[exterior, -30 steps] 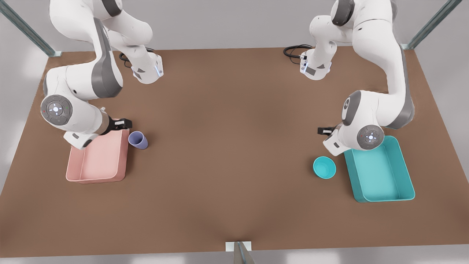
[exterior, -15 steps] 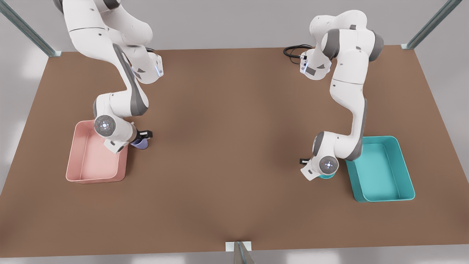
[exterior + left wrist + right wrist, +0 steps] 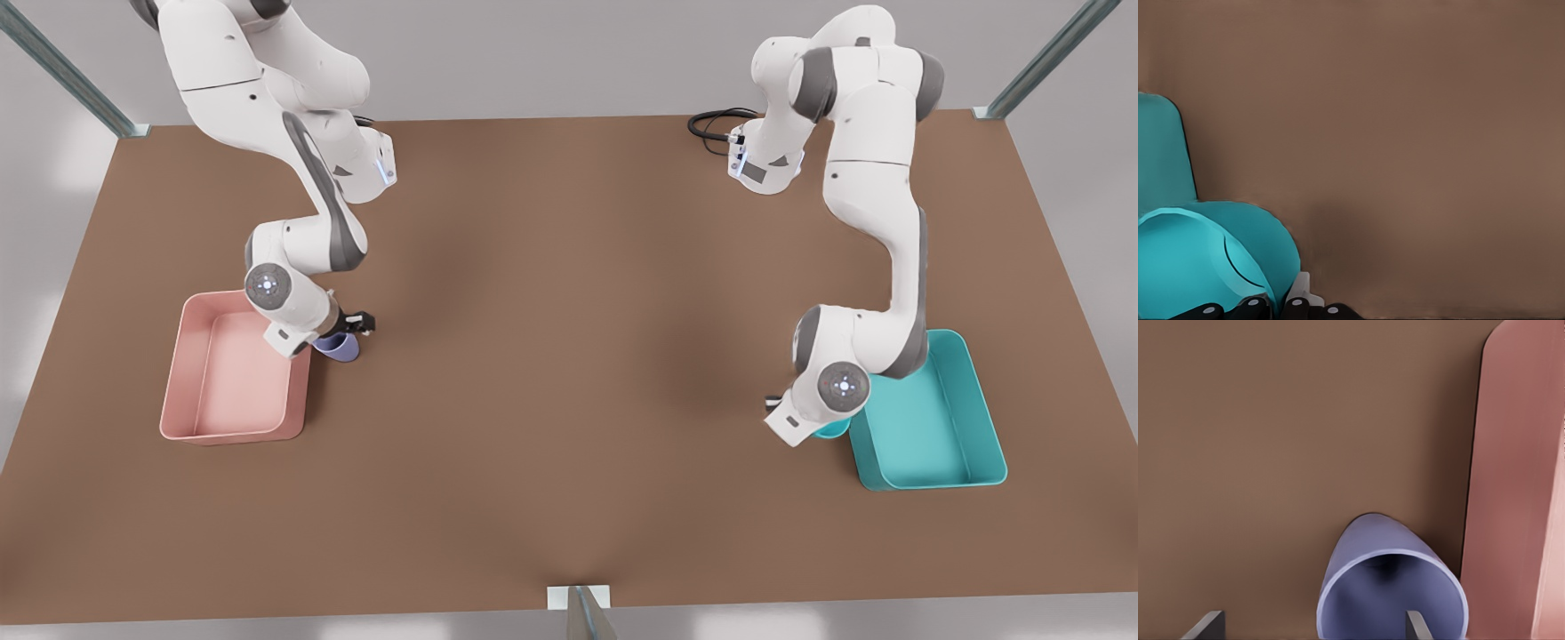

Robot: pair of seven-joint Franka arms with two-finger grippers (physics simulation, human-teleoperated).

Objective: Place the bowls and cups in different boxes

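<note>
Over the brown desk point(image 3: 569, 356), the left gripper point(image 3: 1278, 310) is holding up the teal bowl point(image 3: 1198, 260), which is off the desk just beside the left wall of the teal box point(image 3: 973, 400), at the front view's right. In the left wrist view the bowl's rim passes between the dark fingertips point(image 3: 1251, 305), one inside the bowl and one outside its wall, so the jaws are closed on the rim. In the front view the arm's wrist covers most of the bowl, leaving a teal sliver at the box's outer wall. At the front view's left, the right gripper point(image 3: 1315, 623) is lowered around the lavender cup point(image 3: 1391, 587), which stands on the desk just beside the long wall of the pale pink box point(image 3: 191, 373), outside it. In the right wrist view its jaws stand open: one grey fingertip point(image 3: 1205, 625) is well clear of the cup on the open-desk side, the other sits inside the cup's mouth, close to the wall nearest the pink box, and whether it touches cannot be told.
</note>
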